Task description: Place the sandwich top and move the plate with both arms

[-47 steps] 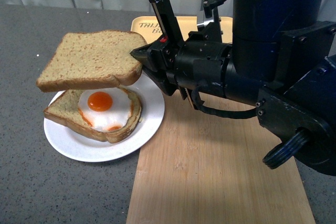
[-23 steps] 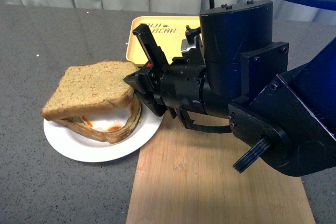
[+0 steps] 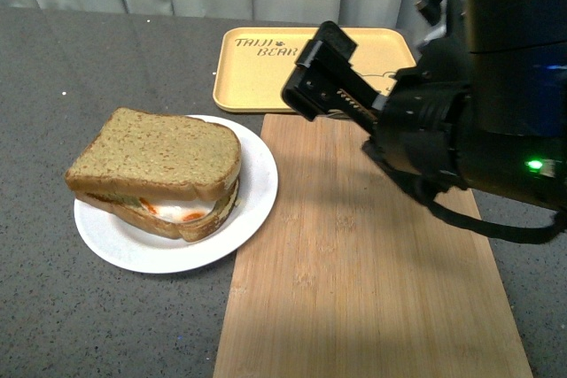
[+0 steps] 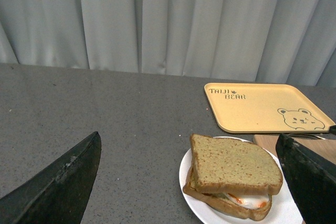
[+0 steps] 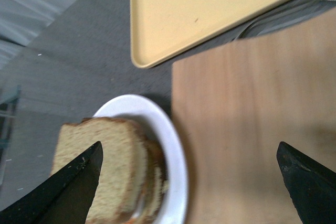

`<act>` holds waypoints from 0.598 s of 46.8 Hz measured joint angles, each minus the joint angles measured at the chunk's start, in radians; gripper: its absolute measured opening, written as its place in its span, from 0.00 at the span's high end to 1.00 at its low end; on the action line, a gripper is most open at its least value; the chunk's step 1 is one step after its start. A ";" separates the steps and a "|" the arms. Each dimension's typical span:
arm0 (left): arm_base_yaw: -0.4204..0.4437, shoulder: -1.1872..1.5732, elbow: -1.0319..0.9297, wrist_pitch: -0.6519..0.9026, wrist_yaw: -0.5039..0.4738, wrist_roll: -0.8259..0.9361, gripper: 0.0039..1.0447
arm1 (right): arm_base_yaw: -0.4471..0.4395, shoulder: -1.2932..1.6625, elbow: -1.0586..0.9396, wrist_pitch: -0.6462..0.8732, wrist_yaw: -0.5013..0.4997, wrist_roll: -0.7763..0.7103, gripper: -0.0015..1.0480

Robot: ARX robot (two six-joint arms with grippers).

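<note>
While the right pincer (image 3: 306, 86) hangs with its black fingers spread wide and nothing between them, the sandwich top (image 3: 155, 152) lies well apart from it, off to the robot's left of its tips. The sandwich top is a tan-brown bread slice with a darker crust, resting flat on an egg-bearing slice (image 3: 190, 219) whose white and orange filling peeps out at the near edge. Both slices sit on the plate (image 3: 257, 188), round and white, which stands on the grey table (image 3: 89, 325) with its rim at the long edge of a wooden board (image 3: 354, 263). The right pincer is above the far end of that board, and just beyond it lies a yellow tray (image 3: 257, 77) printed with lettering. In the right wrist view the pincer's two fingers stand far apart at either side, with the plate's rim and the board showing between and beyond them, both fingers clear of bread, plate and board. The left pincer (image 4: 187, 139) is released too: in the left wrist view its fingers stand wide apart and hold nothing, and the sandwich on its plate lies ahead of them, nearer the finger on the tray's side. Past the plate from this pincer sits the tray with its bear drawing, and behind that a pale curtain (image 4: 157, 19).
</note>
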 joint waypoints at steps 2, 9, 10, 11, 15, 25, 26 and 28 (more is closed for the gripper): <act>0.000 0.000 0.000 0.000 -0.001 0.000 0.06 | 0.000 -0.013 -0.028 0.054 0.088 -0.101 0.12; 0.000 0.000 0.000 0.000 0.000 0.000 0.06 | -0.043 -0.004 -0.224 0.515 0.399 -0.508 0.42; 0.000 0.000 0.000 0.000 -0.001 0.000 0.06 | -0.060 -0.024 -0.258 0.569 0.415 -0.561 0.47; 0.000 0.000 0.000 0.000 -0.001 0.000 0.06 | -0.071 -0.040 -0.278 0.599 0.420 -0.591 0.50; 0.000 0.000 0.000 0.000 -0.001 0.000 0.06 | -0.122 -0.138 -0.366 0.709 0.394 -0.702 0.67; 0.000 -0.001 0.000 0.000 0.000 0.000 0.06 | -0.245 -0.415 -0.570 0.660 0.285 -0.797 0.99; 0.000 -0.001 0.000 0.000 0.000 0.000 0.06 | -0.252 -0.438 -0.579 0.648 0.275 -0.800 0.99; 0.000 -0.001 0.000 0.000 0.000 0.000 0.06 | -0.268 -0.489 -0.600 0.616 0.251 -0.803 0.99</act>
